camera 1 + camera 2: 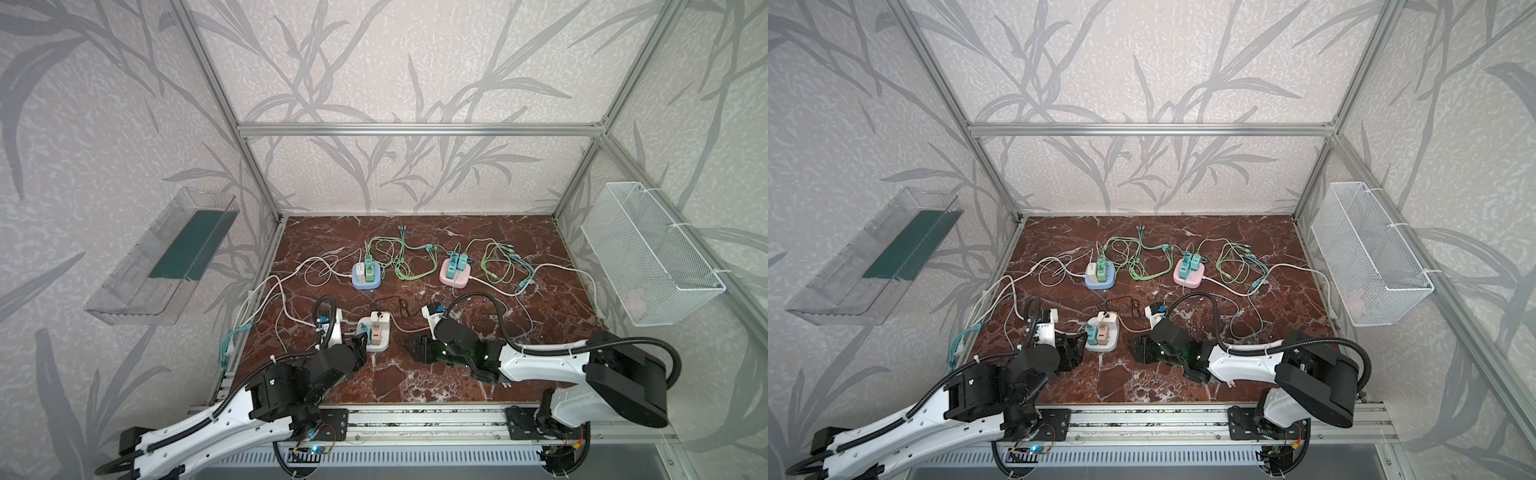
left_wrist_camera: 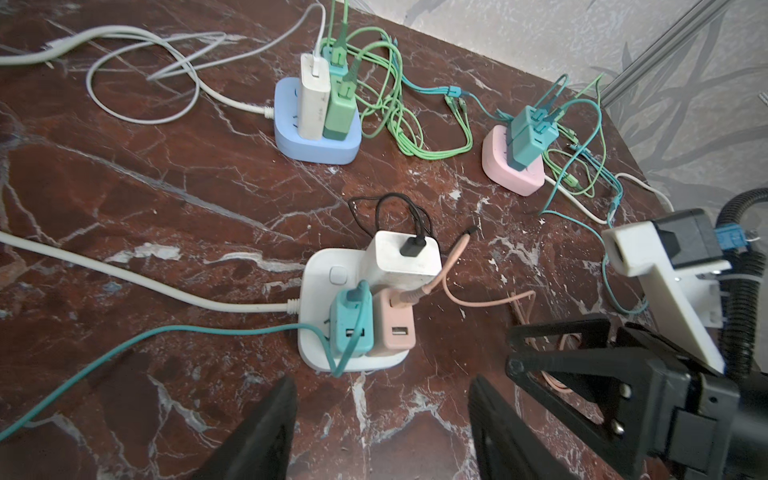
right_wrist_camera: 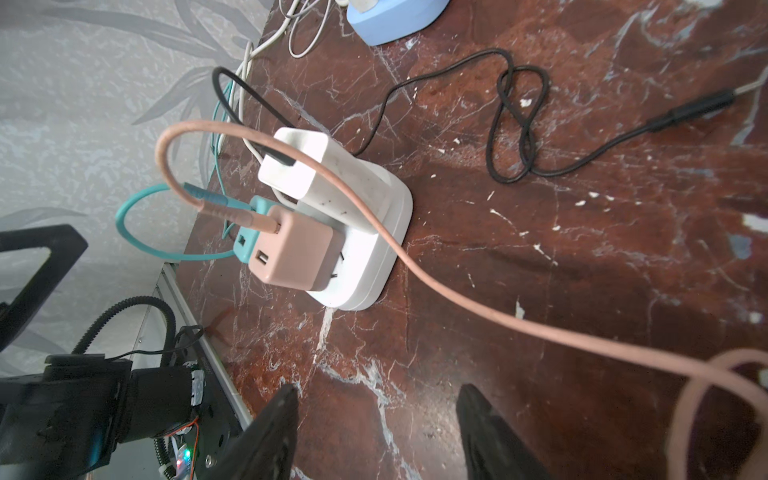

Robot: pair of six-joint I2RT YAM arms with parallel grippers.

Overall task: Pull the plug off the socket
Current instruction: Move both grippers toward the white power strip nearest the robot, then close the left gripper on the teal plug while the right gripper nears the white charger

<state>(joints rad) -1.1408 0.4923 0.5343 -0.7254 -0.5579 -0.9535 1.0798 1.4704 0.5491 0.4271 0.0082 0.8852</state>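
A white socket [image 1: 384, 344] [image 2: 328, 274] [image 3: 374, 266] lies near the table's front and holds three plugs. These are a white plug [image 2: 405, 257] [image 3: 328, 166] with a black cable, a teal plug [image 2: 349, 324] [image 3: 245, 241] and a pink plug [image 2: 392, 328] [image 3: 295, 253]. My left gripper [image 1: 360, 344] [image 2: 382, 382] stands just left of the socket, open, with bare table between its fingers. My right gripper [image 1: 409, 345] [image 3: 378, 388] is a short way to the socket's right, open and empty, pointing at the pink plug.
A blue socket [image 1: 365, 279] and a pink socket [image 1: 455, 274], both with plugs, sit farther back among green and white cables. The pink cable [image 3: 540, 328] trails past my right gripper. A wire basket [image 1: 648, 253] hangs on the right wall and a clear tray [image 1: 162, 257] on the left wall.
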